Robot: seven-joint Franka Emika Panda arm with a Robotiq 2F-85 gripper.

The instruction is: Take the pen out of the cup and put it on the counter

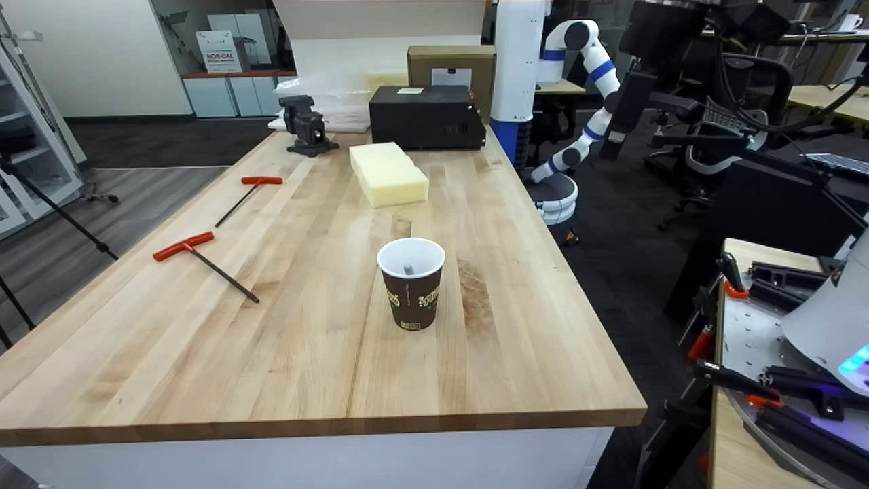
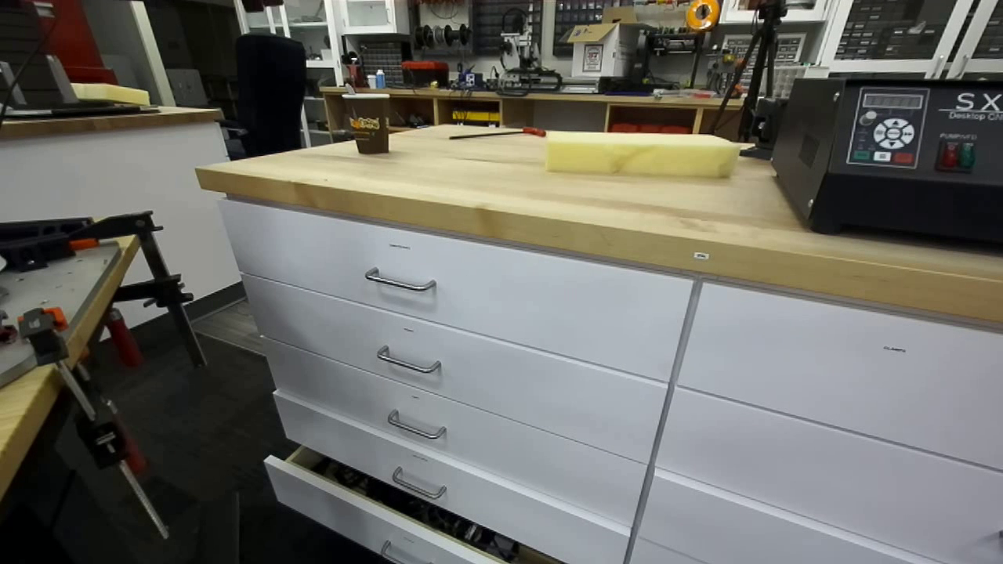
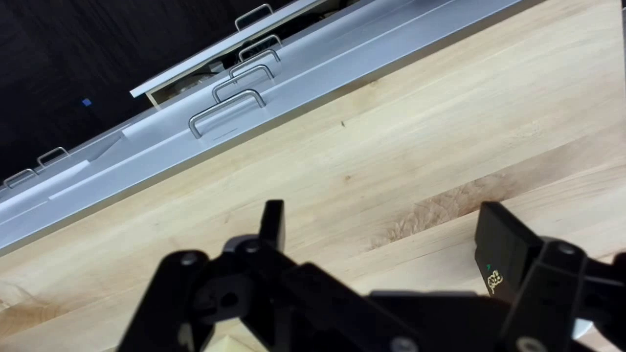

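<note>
The dark brown paper cup (image 1: 414, 302) with a white rim stands upright on the wooden counter (image 1: 305, 367), near its front end. It also shows at the back left of the counter in an exterior view (image 2: 370, 135). Only a small greyish end of the pen (image 1: 408, 269) shows inside the cup; the rest is hidden by the cup wall. My gripper (image 1: 614, 139) hangs at the upper right, above and away from the cup. In the wrist view the gripper (image 3: 381, 203) is open and empty. There the cup (image 3: 494, 282) is mostly hidden behind the right finger.
A yellow foam block (image 1: 390, 174), a black box-shaped machine (image 1: 428, 117) and a small black vise-like device (image 1: 309, 125) stand farther back on the counter. Two red T-handle rods (image 1: 220, 272) (image 1: 248, 197) lie along one side. A lower drawer (image 2: 368, 509) stands partly open.
</note>
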